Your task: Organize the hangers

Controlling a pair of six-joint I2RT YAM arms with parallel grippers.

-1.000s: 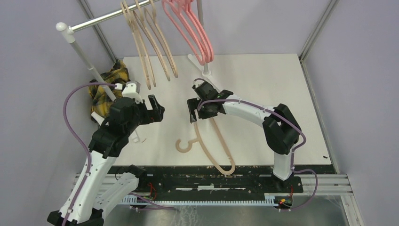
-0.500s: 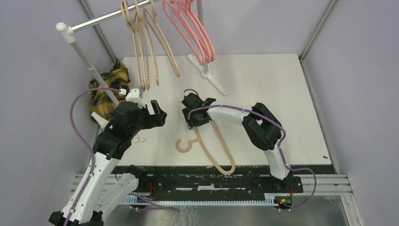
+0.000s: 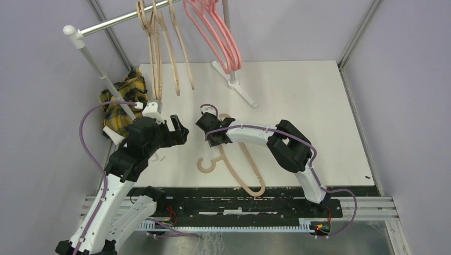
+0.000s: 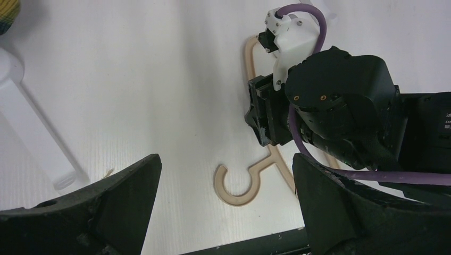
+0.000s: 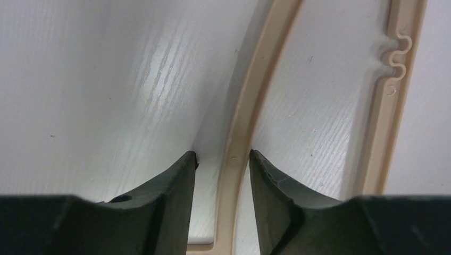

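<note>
- White print [image 4: 444, 118] stands on the black casing of the right arm [image 4: 345, 101], at the far right edge of the left wrist view. It runs in three short lines, and the frame edge cuts all of them off after the first character or two. What is left is too small and too partial to read as a word or a brand.
- The beige hanger [image 5: 237, 133], seen close up in the right wrist view, bears no readable lettering or number.
- Nothing in the top view is sharp enough to read as text.
</note>
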